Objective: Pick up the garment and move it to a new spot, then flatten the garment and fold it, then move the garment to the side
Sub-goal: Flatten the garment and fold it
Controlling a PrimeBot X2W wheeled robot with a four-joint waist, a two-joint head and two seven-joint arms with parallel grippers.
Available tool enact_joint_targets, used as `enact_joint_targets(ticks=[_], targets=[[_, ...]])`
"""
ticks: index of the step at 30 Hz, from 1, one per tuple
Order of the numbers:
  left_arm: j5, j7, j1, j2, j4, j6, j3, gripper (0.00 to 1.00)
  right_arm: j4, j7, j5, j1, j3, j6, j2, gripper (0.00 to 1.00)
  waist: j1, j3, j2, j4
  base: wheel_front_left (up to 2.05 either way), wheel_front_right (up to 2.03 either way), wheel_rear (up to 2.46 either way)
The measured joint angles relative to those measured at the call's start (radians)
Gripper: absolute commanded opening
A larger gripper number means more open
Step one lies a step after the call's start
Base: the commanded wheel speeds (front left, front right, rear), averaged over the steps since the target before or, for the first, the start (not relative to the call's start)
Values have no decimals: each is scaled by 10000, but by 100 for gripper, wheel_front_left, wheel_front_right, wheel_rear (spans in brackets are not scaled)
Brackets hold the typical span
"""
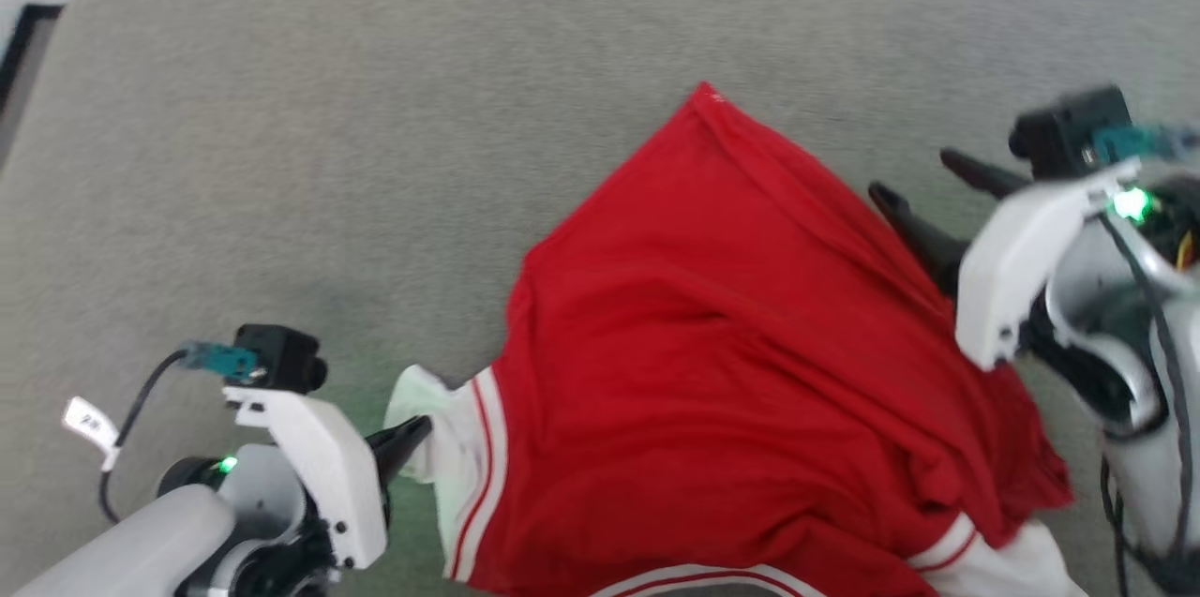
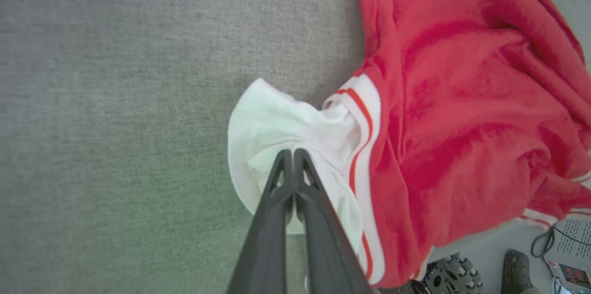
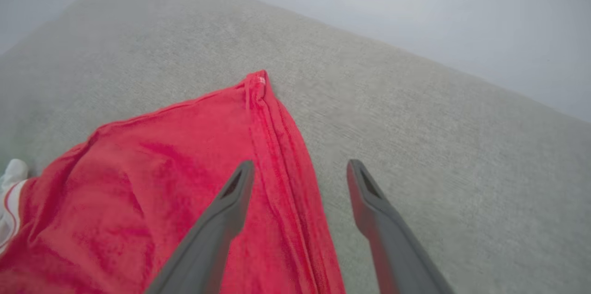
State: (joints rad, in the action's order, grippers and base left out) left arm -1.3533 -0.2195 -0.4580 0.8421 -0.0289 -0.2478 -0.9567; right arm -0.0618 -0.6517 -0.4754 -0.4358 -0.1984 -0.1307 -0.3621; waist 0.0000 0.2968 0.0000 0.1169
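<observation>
Right now the red shirt lies in a rumpled heap on the grey cloth-topped table, close to the near edge and somewhat to the robot's right of the middle. One red corner points away from the robot and lies flat on the table, with a hemmed edge running back from it toward the right arm.

The left claw is closed on the shirt's white sleeve. In the left wrist view its two dark fingers are pressed together, and the white cloth bunches up around their tips. Just beyond the sleeve runs the red-and-white striped trim, and past that the red body spreads out in soft folds.

The right claw is open and grips nothing. It hangs over the shirt's right edge. In the right wrist view one finger stands over the red cloth and the other over bare table. That arm is blurred in the head view.

A second sleeve, also white, shows at the near right end of the heap. In the left wrist view the shirt reaches the table's near edge, and a black wheel shows below it.
</observation>
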Motion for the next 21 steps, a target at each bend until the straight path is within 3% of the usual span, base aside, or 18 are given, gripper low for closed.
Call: enact_joint_targets(ticks=[11,16,21], targets=[[418,-378,-808,-1243,890,683,-502,0,4955,240,-884,-3454,-2339,-2,-644,100,0,224,0,1767,0,0,0],[474,-443,-1026,-1751,1417,1091,-665,0,6920,-433,-1427,-4458,-3492,-2,-752,100,0,409,0,2525,0,0,0],[514,-422,-1136,-2082,1912,1406,-721,0,7938,-1561,-2031,-5352,-4736,2,-899,100,0,616,0,3036,0,0,0]])
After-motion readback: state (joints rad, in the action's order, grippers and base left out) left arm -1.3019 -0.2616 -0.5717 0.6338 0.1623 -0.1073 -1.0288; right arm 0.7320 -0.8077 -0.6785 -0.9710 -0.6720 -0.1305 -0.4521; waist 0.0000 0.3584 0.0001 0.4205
